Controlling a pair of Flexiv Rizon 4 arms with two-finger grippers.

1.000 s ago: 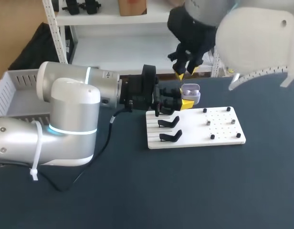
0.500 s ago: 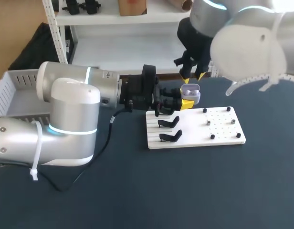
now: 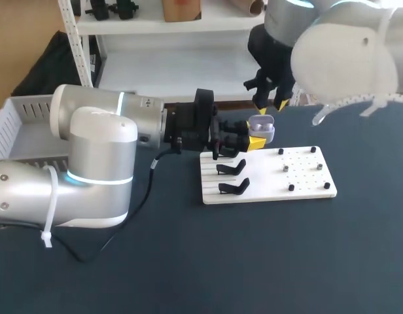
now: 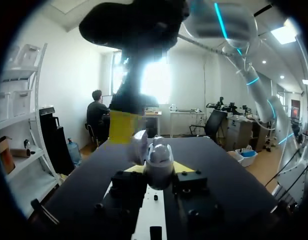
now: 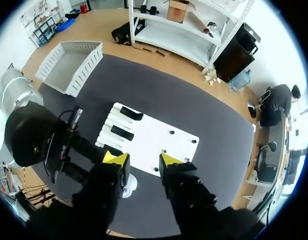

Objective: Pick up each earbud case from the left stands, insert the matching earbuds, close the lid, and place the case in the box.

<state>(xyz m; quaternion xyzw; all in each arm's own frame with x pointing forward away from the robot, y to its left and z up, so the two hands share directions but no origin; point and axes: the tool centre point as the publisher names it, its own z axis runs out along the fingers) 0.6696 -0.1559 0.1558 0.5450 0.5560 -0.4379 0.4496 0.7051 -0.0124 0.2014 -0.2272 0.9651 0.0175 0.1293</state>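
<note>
— Where is the earbud case (image 3: 261,128)?
— It's in the air over the far edge of the white board (image 3: 306,176), at about 12 o'clock from the board's middle, with its lid raised.
— What holds it?
— The left gripper (image 3: 255,140), reaching in from 9 o'clock. It grasps the case with a yellow tip on either side.
— And the right gripper (image 3: 271,104)?
— Released, fingers apart with nothing between them. It hangs at about 1 o'clock from the case, close above it, tips pointing down. In its own wrist view the case sits under one fingertip. I cannot tell whether they touch.
— The stands?
— Three black stands (image 3: 231,168) sit on the board's 9 o'clock side, each nearer than the next. Small black pegs (image 3: 291,188) dot its 3 o'clock half.
— The box?
— The white box (image 3: 31,161) is at 9 o'clock on the dark table (image 3: 254,261), well apart from the board.
</note>
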